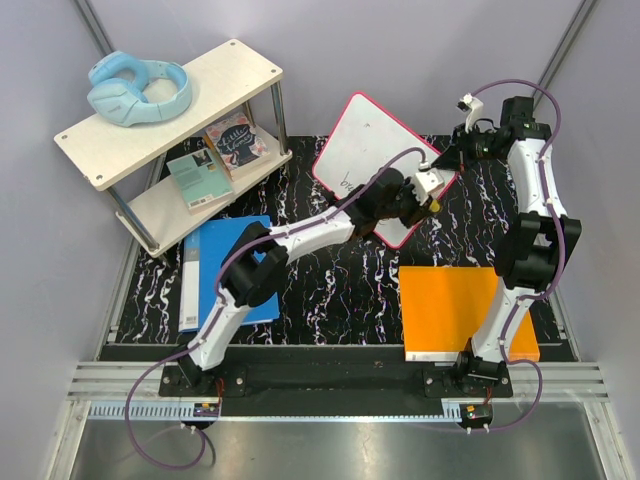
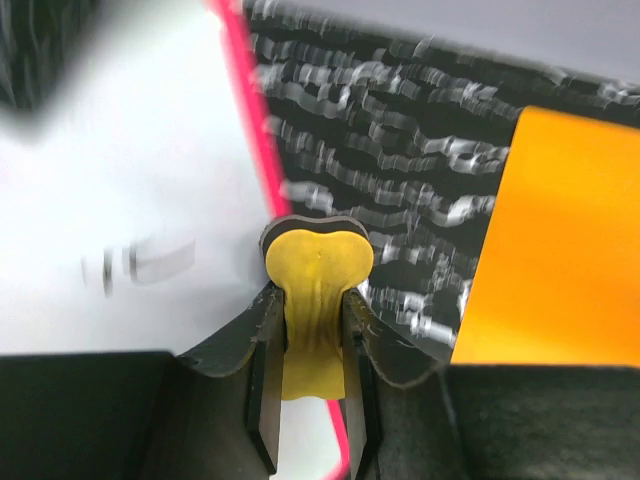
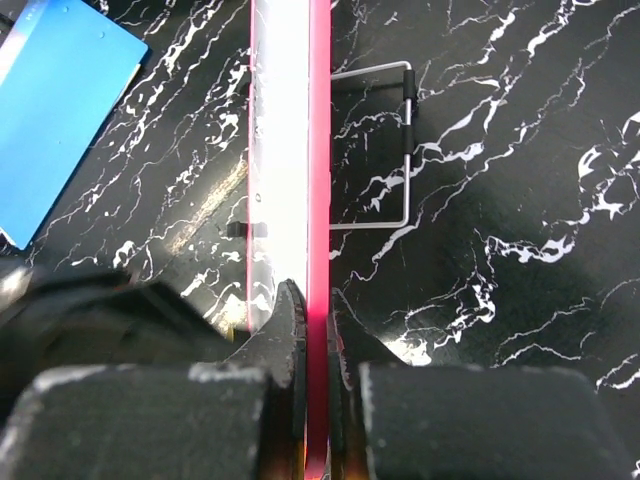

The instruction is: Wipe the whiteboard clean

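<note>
**Both arms meet at the right edge of the square white whiteboard with the thin red-pink frame (image 1: 375, 140), which sits mid-worktop.**

Nearest the bases, a plain orange rectangular board (image 1: 455, 305) lies at right and a blue folder (image 1: 228, 270) at left on the black, white-veined worktop (image 1: 340, 290). Beyond them, the left jaws pinch a small yellow rounded pad with black backing (image 2: 318, 262), its head at the whiteboard's frame. The right jaws are clamped on that frame, seen edge-on from the right wrist. Black handwriting (image 1: 348, 184) marks the board's lower-left part. A thin wire bracket (image 3: 398, 150) lies behind the board. Farthest left, a pale wooden two-tier shelf (image 1: 235, 70) carries light-blue headphones (image 1: 138, 88) above and books (image 1: 235, 142) below.
</note>
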### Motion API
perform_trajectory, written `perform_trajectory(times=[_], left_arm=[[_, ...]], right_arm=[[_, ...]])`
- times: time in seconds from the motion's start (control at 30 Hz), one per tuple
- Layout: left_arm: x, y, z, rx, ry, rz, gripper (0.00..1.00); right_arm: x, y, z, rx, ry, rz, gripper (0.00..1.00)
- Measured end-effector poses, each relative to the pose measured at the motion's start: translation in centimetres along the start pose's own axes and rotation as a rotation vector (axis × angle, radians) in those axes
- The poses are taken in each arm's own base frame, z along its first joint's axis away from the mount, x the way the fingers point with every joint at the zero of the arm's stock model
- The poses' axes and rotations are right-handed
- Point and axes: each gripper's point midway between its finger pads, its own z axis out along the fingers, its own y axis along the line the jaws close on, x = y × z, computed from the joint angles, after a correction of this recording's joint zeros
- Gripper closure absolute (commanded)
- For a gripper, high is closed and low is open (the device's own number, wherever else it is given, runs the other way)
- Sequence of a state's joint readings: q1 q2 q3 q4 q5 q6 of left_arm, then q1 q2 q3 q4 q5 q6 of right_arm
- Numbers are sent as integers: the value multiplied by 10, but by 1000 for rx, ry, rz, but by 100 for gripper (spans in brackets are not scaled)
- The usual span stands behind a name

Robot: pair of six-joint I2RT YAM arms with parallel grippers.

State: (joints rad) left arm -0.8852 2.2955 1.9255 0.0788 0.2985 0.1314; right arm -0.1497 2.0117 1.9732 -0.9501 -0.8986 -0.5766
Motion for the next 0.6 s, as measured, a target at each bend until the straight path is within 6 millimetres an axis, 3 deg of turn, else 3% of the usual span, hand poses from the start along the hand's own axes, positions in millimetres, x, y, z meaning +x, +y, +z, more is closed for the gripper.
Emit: perform_trajectory(times=[0.13,0.33,0.6], left_arm=[[32,17,-16,-54,55,-99,100],[30,61,-33,-145,38,-244,100],[30,166,-69,-400,-60,-400,100]], right_arm=[[-3,2,1,-10,-7,-15,100],[-7,3,6,-11,-16,-38,100],[-5,1,6,10,-2,3,100]])
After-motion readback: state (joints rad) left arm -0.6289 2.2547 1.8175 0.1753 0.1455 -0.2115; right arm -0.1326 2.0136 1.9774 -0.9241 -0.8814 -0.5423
